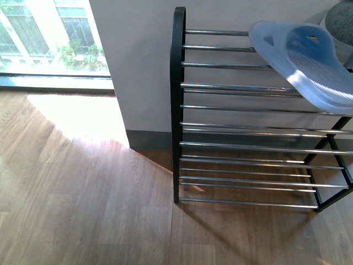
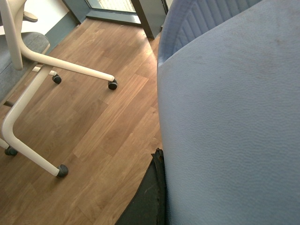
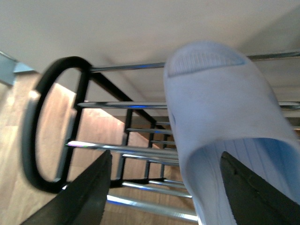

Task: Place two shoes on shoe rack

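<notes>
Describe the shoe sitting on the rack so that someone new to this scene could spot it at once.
Start at the black-framed shoe rack with chrome rods, standing against the white wall. On its top tier, toward the right end, lies a slipper. It is a pale blue slide with a broad strap, lighter and flatter than the grey rounded object behind it.

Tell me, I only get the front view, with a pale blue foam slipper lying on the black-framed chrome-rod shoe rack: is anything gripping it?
Observer: Not gripping. The black fingers of the right gripper stand wide apart either side of that pale blue foam slipper; one is clear of it.
Operator: Where's the other arm?
Observer: Its wrist camera is filled by a pale blue slipper surface, close up, over wooden floor.
Operator: Anything else there?
Observer: A cream-framed chair on dark castors.
</notes>
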You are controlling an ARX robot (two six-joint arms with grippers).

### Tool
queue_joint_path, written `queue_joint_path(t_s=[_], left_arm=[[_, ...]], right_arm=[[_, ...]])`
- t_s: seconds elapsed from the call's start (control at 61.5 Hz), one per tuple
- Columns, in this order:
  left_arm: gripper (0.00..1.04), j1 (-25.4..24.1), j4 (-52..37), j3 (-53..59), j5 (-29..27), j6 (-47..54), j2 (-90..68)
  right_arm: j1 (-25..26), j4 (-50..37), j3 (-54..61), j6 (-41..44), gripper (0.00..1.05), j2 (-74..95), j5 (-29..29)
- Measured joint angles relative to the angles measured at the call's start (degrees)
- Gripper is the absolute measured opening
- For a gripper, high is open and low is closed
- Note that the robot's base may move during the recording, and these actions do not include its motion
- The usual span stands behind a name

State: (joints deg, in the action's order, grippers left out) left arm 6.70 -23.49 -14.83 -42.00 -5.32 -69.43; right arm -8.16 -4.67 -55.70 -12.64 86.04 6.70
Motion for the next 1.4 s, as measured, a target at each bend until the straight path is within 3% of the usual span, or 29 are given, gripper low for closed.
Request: queue_joint_path(t_s=[0.049, 0.114, 0.228, 0.341, 0.601, 0.862, 1.398], left_arm=[[0.02, 0.00, 0.00, 0.00, -0.02, 0.00, 0.00], [0.02, 0.00, 0.00, 0.00, 0.00, 0.00, 0.00], [0.02, 0.07, 0.00, 0.00, 0.00, 0.00, 0.00], [0.02, 0.07, 0.00, 0.00, -0.02, 0.00, 0.00], [0.02, 0.07, 0.00, 0.00, -0.02, 0.00, 0.00], [0.02, 0.07, 0.00, 0.00, -0.02, 0.00, 0.00], [0.02, 0.07, 0.00, 0.00, -0.02, 0.00, 0.00]], right_arm=[[0.26, -5.31, 2.27, 2.82, 0.88, -1.86, -4.11], [0.68, -20.28, 8.33, 6.86, 0.77, -4.09, -11.67], [1.29, -36.24, 18.75, 10.08, 0.60, -6.54, -13.16], [1.95, -41.18, 25.90, 11.26, 0.42, -10.03, -12.22], [3.91, -43.47, 36.28, 12.17, 0.02, -17.94, -10.88], [7.93, -42.95, 43.95, 12.46, 0.01, -26.21, -7.08], [8.09, -34.64, 52.74, 12.48, 0.01, -43.34, -6.71]])
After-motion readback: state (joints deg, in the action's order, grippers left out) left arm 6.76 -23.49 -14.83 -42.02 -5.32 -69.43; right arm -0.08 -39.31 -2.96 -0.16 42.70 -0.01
